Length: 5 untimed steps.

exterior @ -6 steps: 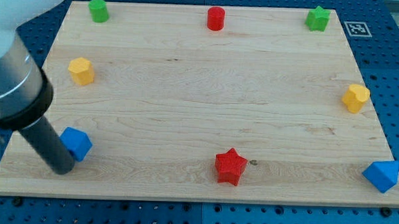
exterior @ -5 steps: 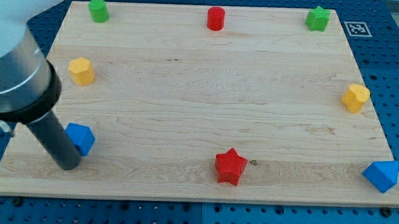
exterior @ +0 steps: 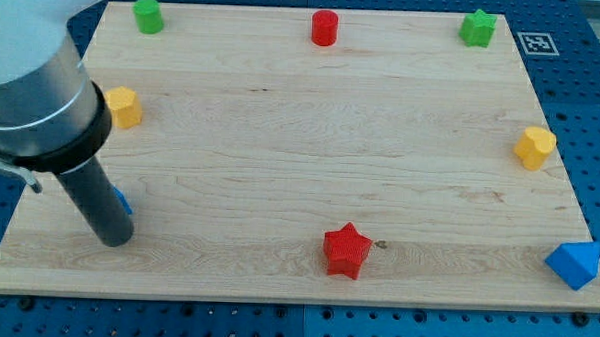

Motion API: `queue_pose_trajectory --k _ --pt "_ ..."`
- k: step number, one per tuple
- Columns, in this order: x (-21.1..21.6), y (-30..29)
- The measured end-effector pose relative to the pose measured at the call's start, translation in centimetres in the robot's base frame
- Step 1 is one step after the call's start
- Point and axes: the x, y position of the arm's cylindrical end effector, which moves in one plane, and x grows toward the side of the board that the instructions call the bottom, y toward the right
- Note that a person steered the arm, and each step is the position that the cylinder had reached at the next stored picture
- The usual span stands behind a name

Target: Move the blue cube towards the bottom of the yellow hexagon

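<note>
The blue cube [exterior: 126,202] is almost wholly hidden behind my dark rod at the board's lower left; only a sliver shows at the rod's right edge. My tip [exterior: 114,242] rests on the board just below the cube, towards the view's bottom. The yellow hexagon [exterior: 125,106] sits above the cube near the left edge, its left side covered by the arm's grey body. Whether the tip touches the cube cannot be told.
A red star [exterior: 346,250] lies at bottom centre. A second blue block [exterior: 574,264] sits at the bottom right corner and a second yellow block [exterior: 534,147] at the right edge. Along the top are a green cylinder [exterior: 148,14], a red cylinder [exterior: 325,27] and a green star [exterior: 477,28].
My rod has moved to the view's right and now covers most of the blue cube, which showed clearly before. The arm's body now overlaps the yellow hexagon's left side.
</note>
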Motion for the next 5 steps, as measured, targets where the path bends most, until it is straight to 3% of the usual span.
queue_pose_trajectory --k 5 --pt "-1.1 -3.7"
